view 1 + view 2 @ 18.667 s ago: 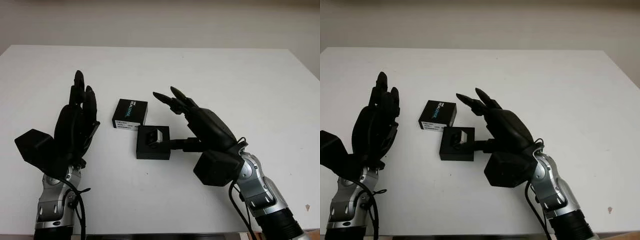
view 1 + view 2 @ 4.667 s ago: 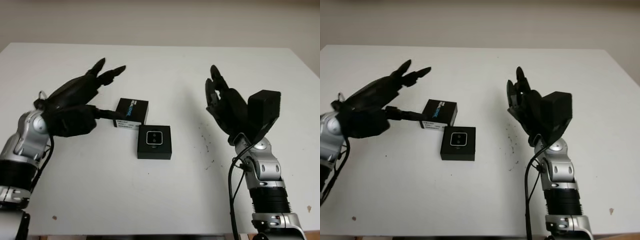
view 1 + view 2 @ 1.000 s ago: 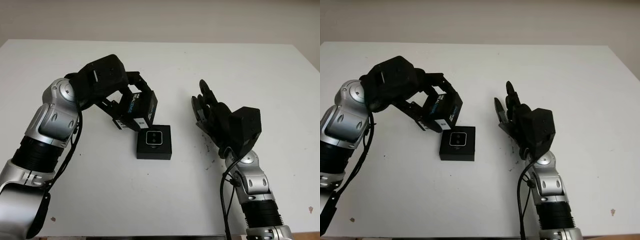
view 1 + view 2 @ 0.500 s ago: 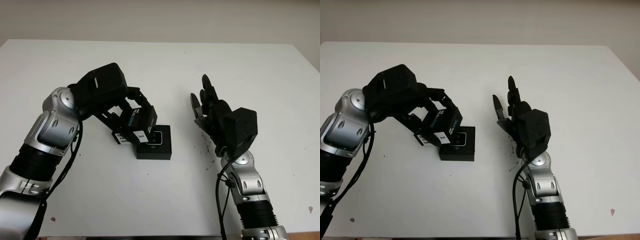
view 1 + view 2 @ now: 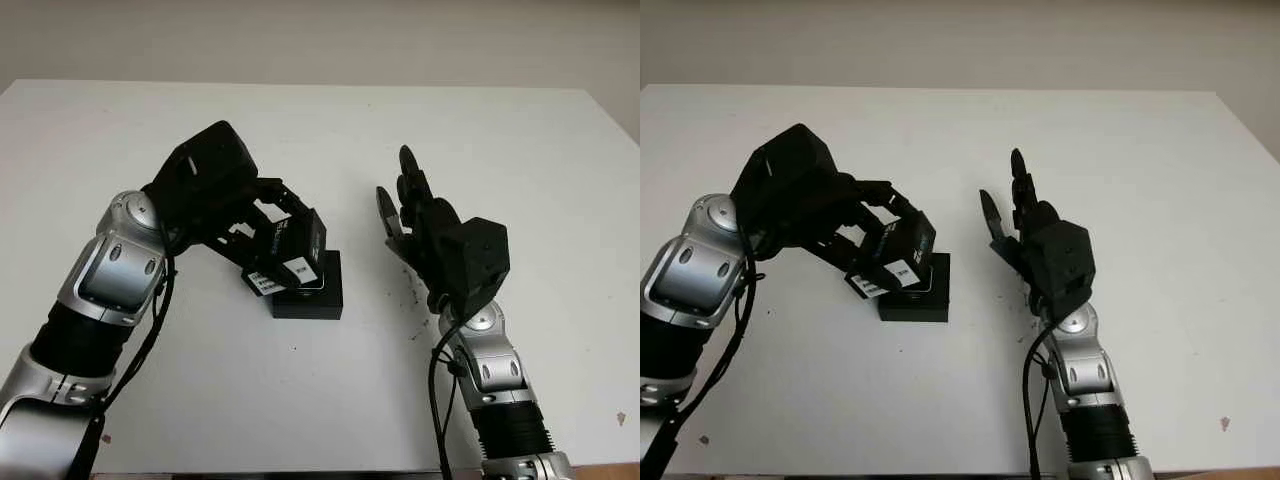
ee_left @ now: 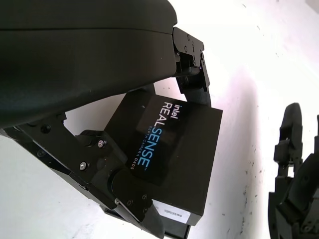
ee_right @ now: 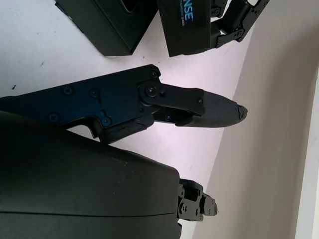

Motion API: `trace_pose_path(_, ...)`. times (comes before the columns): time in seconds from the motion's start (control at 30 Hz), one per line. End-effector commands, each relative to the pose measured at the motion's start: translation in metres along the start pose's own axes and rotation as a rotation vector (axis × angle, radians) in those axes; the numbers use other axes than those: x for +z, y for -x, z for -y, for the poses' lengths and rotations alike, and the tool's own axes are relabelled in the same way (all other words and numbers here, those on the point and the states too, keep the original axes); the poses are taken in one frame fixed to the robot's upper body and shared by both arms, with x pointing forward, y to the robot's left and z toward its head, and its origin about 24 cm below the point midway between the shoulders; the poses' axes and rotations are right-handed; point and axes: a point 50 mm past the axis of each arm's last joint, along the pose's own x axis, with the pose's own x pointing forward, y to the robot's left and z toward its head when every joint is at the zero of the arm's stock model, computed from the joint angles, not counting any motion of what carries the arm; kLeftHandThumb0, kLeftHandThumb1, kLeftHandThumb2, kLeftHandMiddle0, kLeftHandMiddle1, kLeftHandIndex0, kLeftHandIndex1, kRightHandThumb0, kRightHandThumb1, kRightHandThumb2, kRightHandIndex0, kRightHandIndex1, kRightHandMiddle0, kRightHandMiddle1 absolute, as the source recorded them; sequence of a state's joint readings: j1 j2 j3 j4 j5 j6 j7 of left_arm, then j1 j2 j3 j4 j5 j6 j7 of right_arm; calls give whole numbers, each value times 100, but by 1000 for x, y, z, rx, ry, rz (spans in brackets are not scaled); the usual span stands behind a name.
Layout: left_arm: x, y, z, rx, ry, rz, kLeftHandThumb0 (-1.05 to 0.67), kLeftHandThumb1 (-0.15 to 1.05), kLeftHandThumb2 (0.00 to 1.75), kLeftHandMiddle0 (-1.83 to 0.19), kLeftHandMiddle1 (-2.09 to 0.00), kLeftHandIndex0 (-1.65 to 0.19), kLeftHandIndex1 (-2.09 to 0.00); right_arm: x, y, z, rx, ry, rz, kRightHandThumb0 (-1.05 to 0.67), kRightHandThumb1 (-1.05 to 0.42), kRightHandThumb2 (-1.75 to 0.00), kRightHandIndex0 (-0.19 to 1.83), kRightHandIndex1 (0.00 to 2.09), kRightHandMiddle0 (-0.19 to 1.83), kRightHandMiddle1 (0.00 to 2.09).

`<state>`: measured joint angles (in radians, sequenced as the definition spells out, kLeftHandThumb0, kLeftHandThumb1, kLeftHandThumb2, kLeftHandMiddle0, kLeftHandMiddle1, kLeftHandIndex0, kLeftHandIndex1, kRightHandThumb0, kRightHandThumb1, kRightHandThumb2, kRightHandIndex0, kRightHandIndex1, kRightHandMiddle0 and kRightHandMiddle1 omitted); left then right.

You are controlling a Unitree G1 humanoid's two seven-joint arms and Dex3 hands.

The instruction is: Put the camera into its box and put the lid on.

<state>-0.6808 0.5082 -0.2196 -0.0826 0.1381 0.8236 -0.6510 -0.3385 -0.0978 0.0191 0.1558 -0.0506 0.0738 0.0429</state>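
Near the middle of the tabletop (image 5: 520,140), the black box (image 5: 318,291) is seen lying flat, and the lid (image 5: 292,251) is held just above its left part, tilted, with its low edge close to the box's left rim and its far edge raised. Whether lid and box already touch cannot be told. The printed top of the lid is turned up and toward the left arm, and a white label is seen on its near side face. The camera itself is hidden under the lid and cannot be confirmed from these views.

The lid is gripped by the left hand (image 5: 235,205), whose fingers (image 6: 192,64) are closed on its opposite side faces; the hand is placed up and to the left of the box, so the lid lies between hand and box. For the coming move, it is judged that the lid must be levelled and shifted toward the right edge until its outline is squared over the box.

The right hand (image 5: 425,225) is held open, empty and upright, just to the right of the box and apart from it.

Bare white tabletop is seen on every side, so ample room is left.
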Motion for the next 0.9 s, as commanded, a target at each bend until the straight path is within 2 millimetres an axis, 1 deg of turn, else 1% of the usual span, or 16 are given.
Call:
trace_pose_path(0.0, 4, 2, 2, 14, 1, 26, -30, 99, 5, -27, -173, -21, -159, 2, 2, 0, -5, 14, 21, -75, -105, -54, -9, 6, -7, 6)
trace_pose_path(0.43, -1, -3, 13, 4, -29, 24, -19, 103, 6, -35, -169, -17, -163, 2, 2, -2, -9, 7, 27, -74, -105, -54, -8, 6, -6, 6)
trace_pose_path(0.87, 4, -2, 18, -20, -44, 22, -19, 101, 5, -41, -172, -22, -166, 2, 1, -5, -10, -11, 31, -71, -105, -55, -10, 5, -7, 5)
